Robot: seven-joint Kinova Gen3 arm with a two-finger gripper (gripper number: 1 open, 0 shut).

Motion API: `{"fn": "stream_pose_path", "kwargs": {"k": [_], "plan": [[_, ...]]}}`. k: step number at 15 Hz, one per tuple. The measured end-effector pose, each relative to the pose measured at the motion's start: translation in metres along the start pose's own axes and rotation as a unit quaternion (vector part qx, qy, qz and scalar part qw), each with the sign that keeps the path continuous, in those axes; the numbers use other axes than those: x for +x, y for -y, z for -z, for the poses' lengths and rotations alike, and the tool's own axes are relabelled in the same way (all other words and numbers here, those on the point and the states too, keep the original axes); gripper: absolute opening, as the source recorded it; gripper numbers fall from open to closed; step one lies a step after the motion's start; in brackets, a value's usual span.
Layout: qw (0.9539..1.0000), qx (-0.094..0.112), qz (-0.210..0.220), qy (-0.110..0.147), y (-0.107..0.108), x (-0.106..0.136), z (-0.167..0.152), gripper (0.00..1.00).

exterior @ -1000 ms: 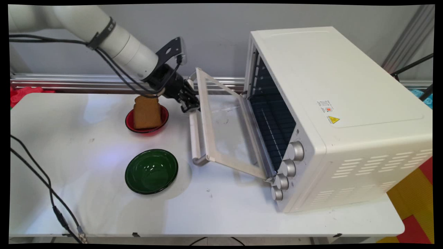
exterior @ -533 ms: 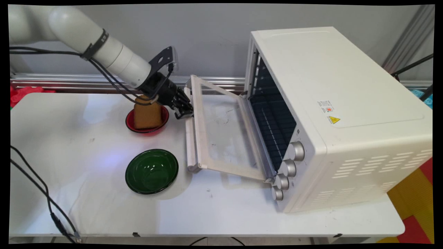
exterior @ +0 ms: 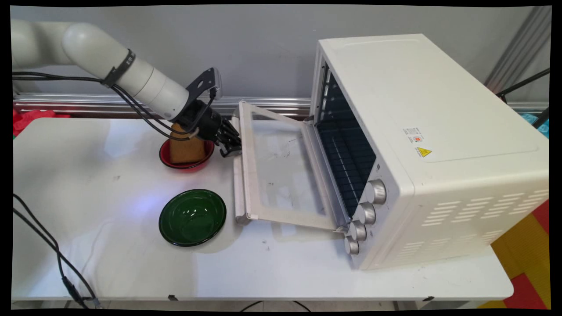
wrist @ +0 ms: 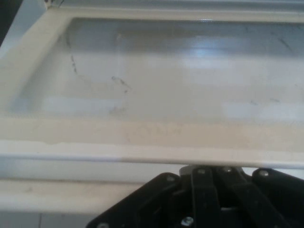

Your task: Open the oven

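The oven (exterior: 421, 145) is cream-white, with silver knobs (exterior: 375, 192), a dark ribbed interior and a small yellow warning sticker (exterior: 423, 152). Its door (exterior: 281, 171) is a white frame round clear, smudged glass. One bowl (exterior: 192, 217) is deep green, the other bowl (exterior: 164, 158) red, holding golden-brown toast (exterior: 186, 147). The gripper (exterior: 230, 147) is black, the table (exterior: 131, 259) white.

Arm (exterior: 131, 79) reaches in from upper left, angled down-right, claw (exterior: 230, 142) low, wrist tilted fwd.
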Motion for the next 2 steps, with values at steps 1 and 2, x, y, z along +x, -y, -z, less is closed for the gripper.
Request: {"fn": "stream_pose_path", "kwargs": {"k": [1, 2], "plan": [[1.0000, 0.000, 0.001, 0.000, 0.0003, -0.0015, 0.0005, 0.00], [1.0000, -0.001, 0.003, 0.000, 0.0007, -0.0035, 0.0026, 0.00]]}}
